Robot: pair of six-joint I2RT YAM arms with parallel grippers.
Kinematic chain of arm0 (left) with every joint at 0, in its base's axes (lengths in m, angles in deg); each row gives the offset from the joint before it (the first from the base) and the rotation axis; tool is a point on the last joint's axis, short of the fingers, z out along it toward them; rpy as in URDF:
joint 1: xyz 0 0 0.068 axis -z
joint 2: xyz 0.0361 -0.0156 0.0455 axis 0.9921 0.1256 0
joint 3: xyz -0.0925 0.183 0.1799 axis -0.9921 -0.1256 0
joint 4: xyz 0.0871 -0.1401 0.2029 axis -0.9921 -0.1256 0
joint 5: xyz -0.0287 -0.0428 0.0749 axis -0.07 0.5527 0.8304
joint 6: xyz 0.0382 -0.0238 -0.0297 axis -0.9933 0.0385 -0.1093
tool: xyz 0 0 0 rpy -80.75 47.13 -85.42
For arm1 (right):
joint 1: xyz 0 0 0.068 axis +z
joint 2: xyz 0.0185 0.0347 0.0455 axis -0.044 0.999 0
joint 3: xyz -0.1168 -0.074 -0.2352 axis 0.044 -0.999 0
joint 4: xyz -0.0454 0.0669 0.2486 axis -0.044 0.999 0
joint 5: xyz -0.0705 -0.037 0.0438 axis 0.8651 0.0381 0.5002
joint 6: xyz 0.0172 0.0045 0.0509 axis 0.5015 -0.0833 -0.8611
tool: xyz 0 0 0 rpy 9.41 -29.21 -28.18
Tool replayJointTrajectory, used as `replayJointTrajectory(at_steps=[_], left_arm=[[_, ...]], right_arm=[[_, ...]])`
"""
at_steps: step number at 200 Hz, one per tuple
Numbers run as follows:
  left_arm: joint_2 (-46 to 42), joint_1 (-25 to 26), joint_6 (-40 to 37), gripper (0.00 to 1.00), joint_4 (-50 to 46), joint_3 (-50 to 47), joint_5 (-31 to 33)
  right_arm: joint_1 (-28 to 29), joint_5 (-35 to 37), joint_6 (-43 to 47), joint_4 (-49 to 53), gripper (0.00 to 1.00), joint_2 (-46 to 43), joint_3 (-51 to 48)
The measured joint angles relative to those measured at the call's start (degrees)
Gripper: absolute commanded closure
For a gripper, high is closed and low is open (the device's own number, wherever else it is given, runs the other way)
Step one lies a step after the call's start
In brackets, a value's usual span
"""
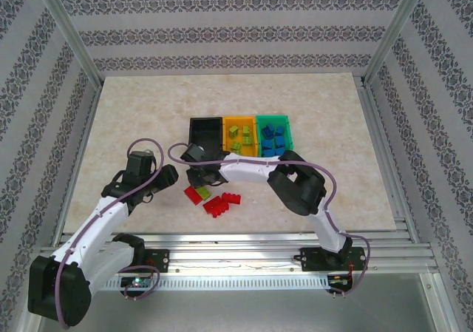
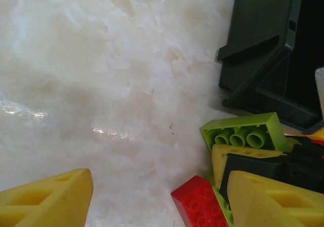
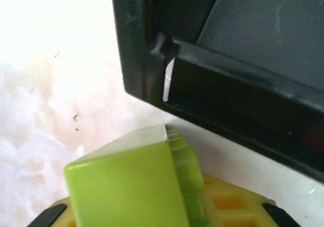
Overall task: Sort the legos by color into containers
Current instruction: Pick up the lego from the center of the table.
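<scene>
Three containers stand in a row at mid-table: a black bin (image 1: 205, 131), an orange bin (image 1: 240, 136) holding lime green legos, and a green bin (image 1: 273, 134) holding blue legos. My right gripper (image 1: 200, 174) is low, just in front of the black bin (image 3: 152, 45), and it is shut on a lime green lego (image 3: 126, 186). That same lego (image 2: 243, 131) shows its underside tubes. My left gripper (image 2: 157, 201) is open beside it, with a red lego (image 2: 202, 204) near its right finger. More red legos (image 1: 222, 203) lie loose in front.
Another lime green lego (image 1: 202, 193) lies against a red one (image 1: 191, 192) just under the right gripper. The black bin's corner (image 2: 268, 50) is close ahead of the right gripper. Bare marble tabletop (image 1: 133, 117) spreads to the left and far side.
</scene>
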Motion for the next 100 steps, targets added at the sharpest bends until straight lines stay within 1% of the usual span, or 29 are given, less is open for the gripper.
replayJointTrajectory(at_steps=[46, 74, 100], left_arm=[[0.0, 0.0, 0.2, 0.29, 0.0, 0.0, 0.0], [0.4, 0.0, 0.4, 0.29, 0.8, 0.0, -0.3], [2.1, 0.0, 0.7, 0.29, 2.2, 0.0, -1.3]], right_arm=[[0.2, -1.1, 0.0, -1.3, 0.83, -3.3, -4.3], [0.0, -0.8, 0.0, -2.0, 0.83, -9.0, -8.1], [-1.4, -0.2, 0.0, -2.9, 0.83, -15.6, -11.4]])
